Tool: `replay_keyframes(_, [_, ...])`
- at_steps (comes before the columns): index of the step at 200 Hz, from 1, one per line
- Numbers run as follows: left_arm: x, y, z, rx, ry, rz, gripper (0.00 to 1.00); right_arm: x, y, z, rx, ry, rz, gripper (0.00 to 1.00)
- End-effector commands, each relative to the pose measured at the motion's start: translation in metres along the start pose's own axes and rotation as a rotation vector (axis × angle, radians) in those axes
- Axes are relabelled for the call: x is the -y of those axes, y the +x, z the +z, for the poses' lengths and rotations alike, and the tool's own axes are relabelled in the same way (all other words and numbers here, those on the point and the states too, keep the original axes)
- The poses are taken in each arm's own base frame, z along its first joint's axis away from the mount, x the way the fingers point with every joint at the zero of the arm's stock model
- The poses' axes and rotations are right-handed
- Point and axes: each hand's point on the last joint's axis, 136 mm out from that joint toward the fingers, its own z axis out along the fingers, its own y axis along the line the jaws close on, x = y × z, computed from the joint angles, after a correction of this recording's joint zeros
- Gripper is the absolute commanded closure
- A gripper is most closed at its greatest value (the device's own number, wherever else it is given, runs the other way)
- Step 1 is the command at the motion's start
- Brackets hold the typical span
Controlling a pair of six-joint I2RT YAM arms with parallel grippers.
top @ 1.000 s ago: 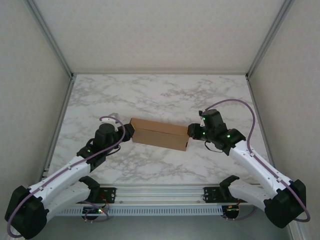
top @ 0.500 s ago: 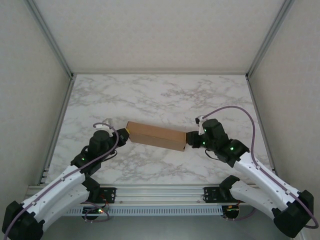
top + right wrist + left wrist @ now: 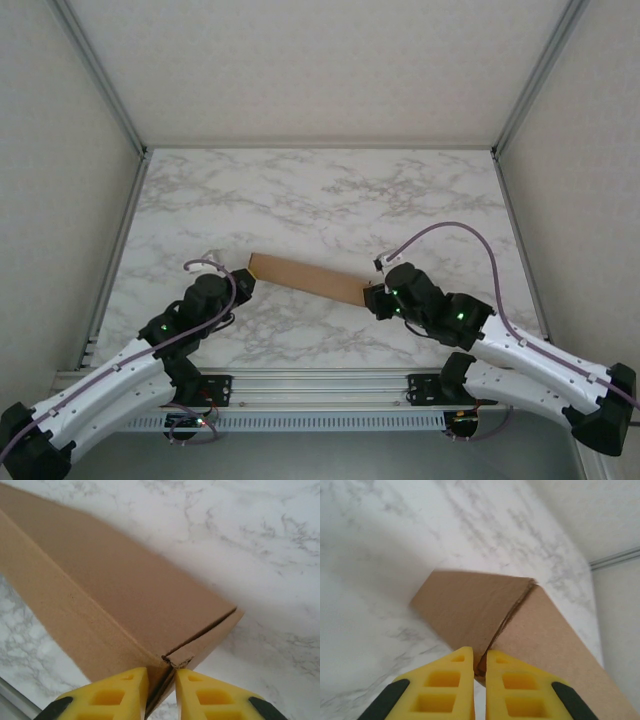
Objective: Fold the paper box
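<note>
Above the tabletop, the paper box is clamped endwise by left gripper and right gripper, apparently to hold seams shut.

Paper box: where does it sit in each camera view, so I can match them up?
Top external: the paper box is just below centre, a slanted brown strip.
Left wrist: the paper box runs from centre to lower right, with one end at the bottom edge.
Right wrist: the paper box runs from upper left to bottom centre.
Shared landmark: the white marble table beneath it in all three views.
</note>
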Motion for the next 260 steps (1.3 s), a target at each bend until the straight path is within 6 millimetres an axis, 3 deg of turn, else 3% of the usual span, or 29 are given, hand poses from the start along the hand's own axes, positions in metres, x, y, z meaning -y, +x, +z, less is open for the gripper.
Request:
replay_keyframes(1, [-0.031, 0.042, 0.000, -0.181, -0.111, 0.040, 0.88, 0.005, 0.034, 0.013, -0.106, 0.052, -0.007, 0.78])
replay_keyframes(16, [-0.038, 0.052, 0.000, -0.224, -0.130, 0.041, 0.88, 0.010, 0.037, 0.015, -0.108, 0.075, 0.012, 0.77])
replay_keyframes(42, [-0.043, 0.052, 0.000, -0.221, -0.143, 0.066, 0.74, 0.019, 0.042, 0.019, -0.120, 0.132, 0.023, 0.71])
replay_keyframes(78, [-0.024, 0.045, 0.006, -0.220, -0.116, 0.144, 0.55, 0.028, 0.034, 0.019, -0.135, 0.168, 0.095, 0.57])
replay_keyframes(91, [-0.011, 0.034, 0.006, -0.200, -0.104, 0.202, 0.49, 0.022, 0.030, 0.021, -0.157, 0.111, 0.154, 0.55])
replay_keyframes(114, [0.006, -0.003, 0.007, -0.113, -0.105, 0.226, 0.44, 0.016, 0.027, 0.031, -0.213, 0.038, 0.262, 0.49])
replay_keyframes(132, [0.002, -0.021, 0.021, -0.104, -0.126, 0.220, 0.42, 0.020, 0.030, 0.043, -0.279, 0.043, 0.336, 0.46])
replay_keyframes(153, [0.001, -0.028, 0.042, -0.125, -0.127, 0.254, 0.37, 0.024, 0.030, 0.053, -0.305, 0.056, 0.385, 0.46])
replay_keyframes(183, [-0.019, -0.024, 0.071, -0.173, -0.154, 0.210, 0.33, 0.034, 0.024, 0.064, -0.288, 0.070, 0.440, 0.45])
replay_keyframes(218, [-0.020, -0.021, 0.082, -0.189, -0.142, 0.189, 0.34, 0.042, 0.025, 0.081, -0.292, 0.061, 0.490, 0.46])
replay_keyframes(243, [-0.019, -0.006, 0.085, -0.229, -0.085, 0.148, 0.35, 0.042, 0.025, 0.097, -0.318, 0.042, 0.494, 0.55])
replay_keyframes(260, [-0.029, 0.003, 0.089, -0.253, -0.111, 0.143, 0.36, 0.042, 0.024, 0.107, -0.334, 0.040, 0.486, 0.60])
